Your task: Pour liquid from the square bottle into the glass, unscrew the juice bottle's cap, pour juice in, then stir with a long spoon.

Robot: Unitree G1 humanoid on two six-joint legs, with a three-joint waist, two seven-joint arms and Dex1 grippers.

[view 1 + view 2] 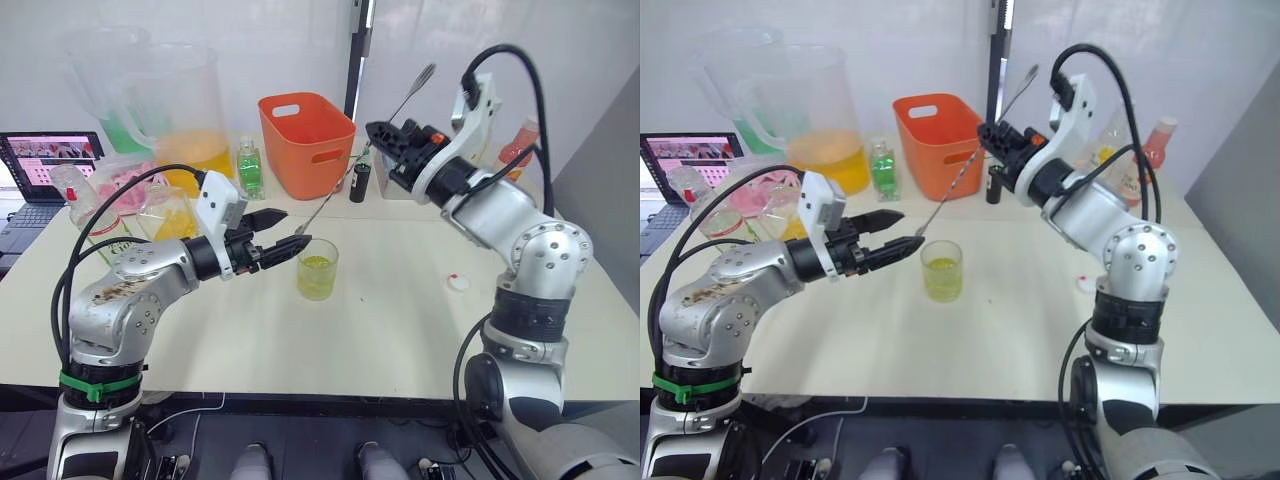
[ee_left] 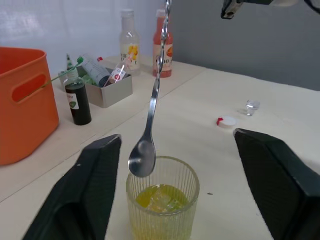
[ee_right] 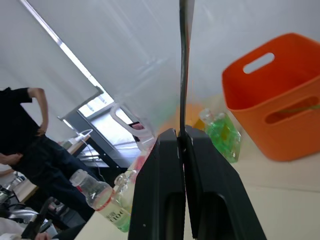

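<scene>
Left eye view: the right claw (image 1: pixel 372 135) is raised over the far side of the table (image 1: pixel 400 330) and is clamped on the shaft of the long spoon (image 1: pixel 340 186). The spoon runs diagonally: its upper end rises above the claw, its small bowl hangs just above the rim of the glass (image 1: pixel 317 270), on the glass's left side. In the left wrist view the bowl shows at the far-left rim, not immersed. The right wrist view shows both fingers pressed flat on the thin shaft.

The glass stands near the table centre and holds yellow-green liquid with ice. The left claw (image 1: pixel 280 233) hovers just left of the glass, fingers spread apart, gripping nothing and not touching the glass.

Surrounding items:
- An orange basket (image 1: pixel 306 143) stands behind the glass, close to the spoon's path.
- A small dark bottle (image 1: pixel 360 183) stands beside the basket, under the right claw.
- A small green bottle (image 1: pixel 249 168) stands left of the basket.
- A large clear jug (image 1: pixel 185 115) with orange liquid stands at the far left.
- A white cap (image 1: pixel 459 282) lies on the table to the right of the glass, well apart from it.
- A laptop (image 1: pixel 40 175) sits at the left edge.

A person in dark clothing stands in the background of the right wrist view.
</scene>
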